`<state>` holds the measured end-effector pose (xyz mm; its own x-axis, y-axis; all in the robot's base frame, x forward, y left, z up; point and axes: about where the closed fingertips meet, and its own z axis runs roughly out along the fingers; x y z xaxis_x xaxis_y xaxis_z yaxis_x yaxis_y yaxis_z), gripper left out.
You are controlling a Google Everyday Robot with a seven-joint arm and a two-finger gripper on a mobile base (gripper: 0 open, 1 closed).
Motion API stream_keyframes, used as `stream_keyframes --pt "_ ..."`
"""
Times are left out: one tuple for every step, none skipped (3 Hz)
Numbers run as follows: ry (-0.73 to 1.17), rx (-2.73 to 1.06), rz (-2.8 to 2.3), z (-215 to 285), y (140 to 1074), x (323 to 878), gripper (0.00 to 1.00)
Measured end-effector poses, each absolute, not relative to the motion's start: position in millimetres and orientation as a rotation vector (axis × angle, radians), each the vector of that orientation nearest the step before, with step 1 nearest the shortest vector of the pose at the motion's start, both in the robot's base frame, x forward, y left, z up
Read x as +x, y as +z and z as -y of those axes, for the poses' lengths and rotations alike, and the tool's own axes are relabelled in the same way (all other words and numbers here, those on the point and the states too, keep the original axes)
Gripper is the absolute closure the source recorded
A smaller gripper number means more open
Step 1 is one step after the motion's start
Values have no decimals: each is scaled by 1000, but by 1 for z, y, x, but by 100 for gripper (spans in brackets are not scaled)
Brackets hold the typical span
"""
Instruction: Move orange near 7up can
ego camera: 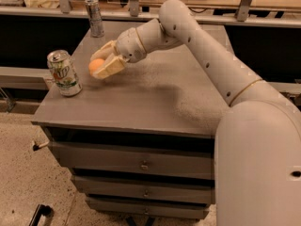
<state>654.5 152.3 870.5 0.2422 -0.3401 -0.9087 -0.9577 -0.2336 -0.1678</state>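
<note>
- Orange, smooth and plain: the orange [95, 66] is a small round fruit with no marks that I can see, and it looks narrower than the can next to it.
- It sits between the two pale, cream-coloured fingers [111, 67] of the gripper [99, 64], which are closed on it from above and below, so only its left face shows.
- The gripper is over the left part of the grey tabletop [155, 95], low down. I cannot tell whether the fruit touches the surface.
- The 7up can [64, 73] stands upright near the table's left front corner. It is green and white with a silver top, and its logo faces the front.
- The fruit is just to the right of that can and a little further back. The two are near each other but not touching.
- The white arm [202, 46] reaches in from the right, bending down across the table to the gripper.
- A slimmer silver-grey can [94, 17] stands upright at the far left edge, well apart from the fruit.
- Under the top are grey drawers [141, 161] with small knobs, and the floor [28, 178] is speckled.
</note>
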Motion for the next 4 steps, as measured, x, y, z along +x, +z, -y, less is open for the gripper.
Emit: stream_keyframes --pt "981 -1748 -1213 -162 868 653 100" --pt "977 -1784 -1225 -170 860 652 97" --pt "974 -1796 -1235 -172 857 652 75" --pt "980 -1799 -1232 -175 856 651 51"
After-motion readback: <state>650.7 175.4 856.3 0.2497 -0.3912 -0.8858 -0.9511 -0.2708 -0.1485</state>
